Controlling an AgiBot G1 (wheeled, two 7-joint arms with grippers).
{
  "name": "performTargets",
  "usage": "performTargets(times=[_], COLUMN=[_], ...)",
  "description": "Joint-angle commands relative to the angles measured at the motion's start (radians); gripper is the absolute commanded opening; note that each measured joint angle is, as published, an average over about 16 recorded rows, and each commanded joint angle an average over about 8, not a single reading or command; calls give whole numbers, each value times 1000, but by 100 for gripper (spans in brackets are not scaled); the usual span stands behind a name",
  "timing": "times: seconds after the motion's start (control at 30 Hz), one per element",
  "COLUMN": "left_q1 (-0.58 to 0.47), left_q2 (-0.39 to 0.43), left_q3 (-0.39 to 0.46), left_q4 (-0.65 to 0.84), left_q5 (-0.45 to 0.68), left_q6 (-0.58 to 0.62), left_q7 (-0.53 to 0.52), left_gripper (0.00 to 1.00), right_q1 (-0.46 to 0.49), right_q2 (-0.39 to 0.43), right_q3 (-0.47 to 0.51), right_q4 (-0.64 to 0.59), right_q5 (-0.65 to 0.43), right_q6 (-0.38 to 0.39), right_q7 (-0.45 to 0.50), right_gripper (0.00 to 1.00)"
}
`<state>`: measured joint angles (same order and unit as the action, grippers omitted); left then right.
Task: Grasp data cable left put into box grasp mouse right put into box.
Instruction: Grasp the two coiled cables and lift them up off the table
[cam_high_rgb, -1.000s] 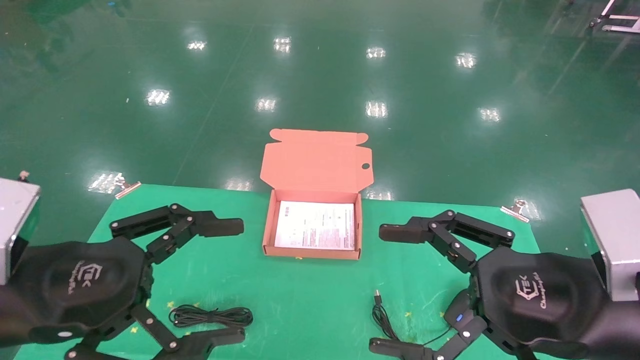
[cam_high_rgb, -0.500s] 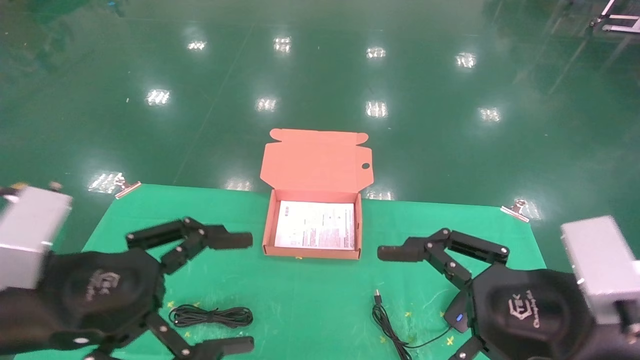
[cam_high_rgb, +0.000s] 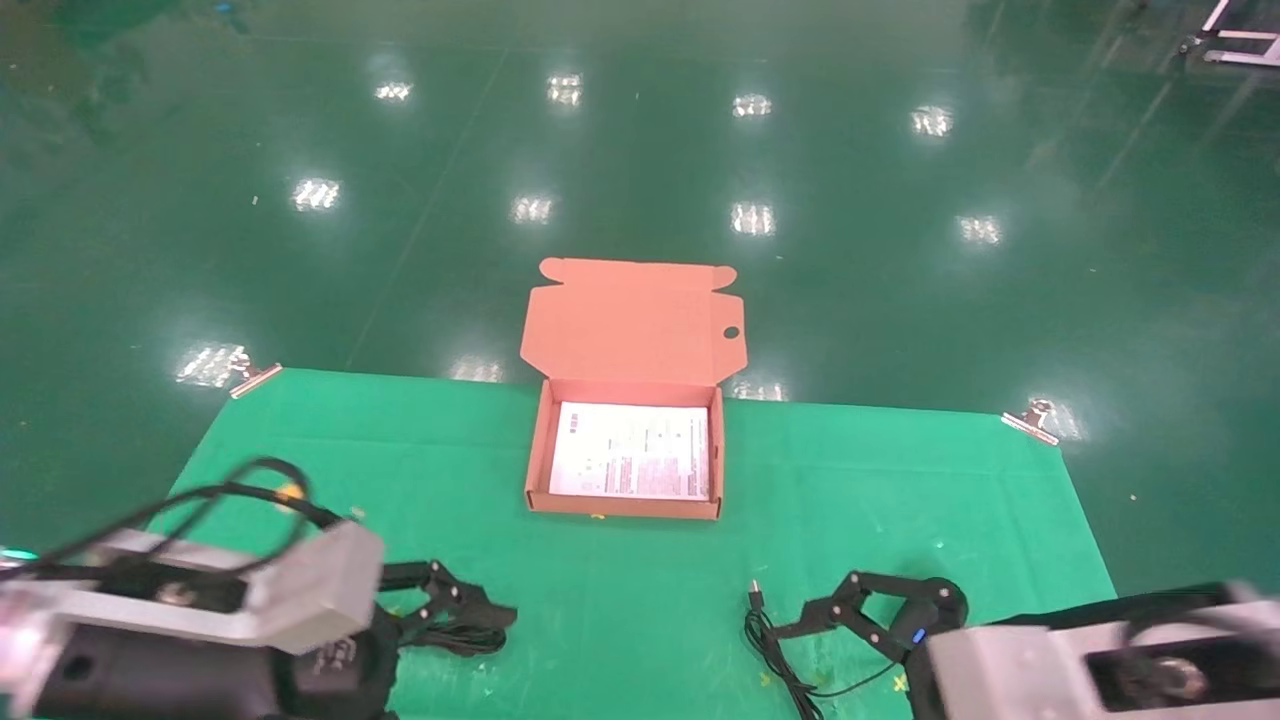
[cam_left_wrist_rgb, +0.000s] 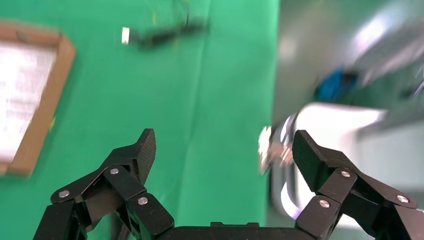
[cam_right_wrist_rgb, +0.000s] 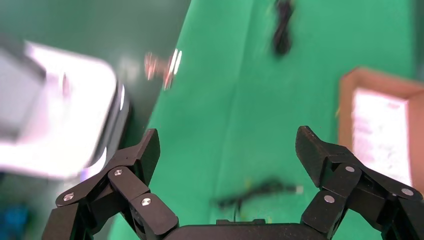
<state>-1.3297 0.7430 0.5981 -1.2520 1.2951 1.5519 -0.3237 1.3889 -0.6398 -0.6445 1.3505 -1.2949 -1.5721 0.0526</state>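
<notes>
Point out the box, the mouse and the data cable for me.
box (cam_high_rgb: 541, 440), head view, on its left wall.
mouse (cam_high_rgb: 935, 606), head view, on its black top beside the blue spot.
data cable (cam_high_rgb: 462, 638), head view, on the bundle's visible right end.

We can read no text anywhere. A printed sheet (cam_high_rgb: 632, 450) lies inside the box (cam_high_rgb: 538, 455), but we find its lines too small to make out.

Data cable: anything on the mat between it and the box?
Nothing visible. The data cable lies by the left claw near the front of the green mat. The stretch of mat up to the box is bare; its lid is open, with only a printed sheet inside.
</notes>
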Motion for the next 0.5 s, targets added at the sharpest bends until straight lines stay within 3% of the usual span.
performTargets(times=[0.03, 0.23, 0.5], left_q1=[-34, -79, -71], left_q2=[21, 70, 119], left_q3=[39, 125, 188], left_q4=[3, -24, -19], left_q5=[68, 285, 488], left_q6=[7, -39, -126], left_q7=[-3, 16, -6], left_gripper=[100, 100, 100], right_q1=[48, 116, 113], right_q2=[-12, -66, -127], right_q3=[-63, -203, -299], right_q4=[3, 4, 3], right_q5=[-70, -237, -429], right_q6=[-1, 21, 87], right_q7=[-27, -44, -10], right_gripper=[100, 100, 100])
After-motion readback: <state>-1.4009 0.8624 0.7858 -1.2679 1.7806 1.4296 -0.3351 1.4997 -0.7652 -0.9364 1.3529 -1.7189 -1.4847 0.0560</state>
